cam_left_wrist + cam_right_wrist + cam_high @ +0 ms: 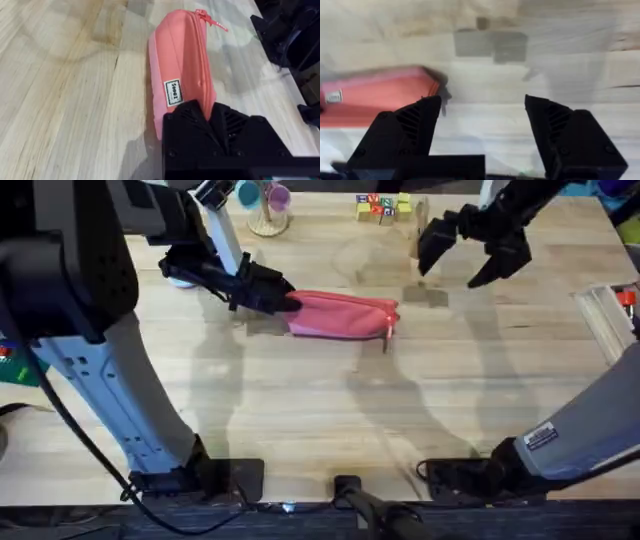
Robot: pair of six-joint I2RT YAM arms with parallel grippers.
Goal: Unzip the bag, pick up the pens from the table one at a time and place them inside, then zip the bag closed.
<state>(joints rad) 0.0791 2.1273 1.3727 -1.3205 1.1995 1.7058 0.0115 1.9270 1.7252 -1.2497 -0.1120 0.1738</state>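
The bag [343,315] lies lengthwise near the middle of the surface [300,410], a pink-red pouch with its zipper running along the top edge and the pull tab hanging off its right end. The left gripper [285,298] is pressed together on the pouch's left end, pinching the fabric right at the zipper seam; the left wrist view shows the cloth [182,75] rising in a ridge between the black fingers [187,125], with a small white label [173,93] on the side panel and the zipper pull [212,21] at the far tip. The zipper looks closed along the stretch that is visible.

The right gripper [470,258] hangs above the wood past the pouch's right end, its fingers spread wide and holding nothing. From its own camera the pouch's end [380,92] sits beside one finger [417,122], and a grey patch [492,45] marks the planks beyond.

Around the edges: a small wooden stand with teal and pink cups [265,205] at the far side, a cluster of coloured blocks [382,206] to its right, and a clear box [610,315] at the right rim. None of these lies between either gripper and the pouch.
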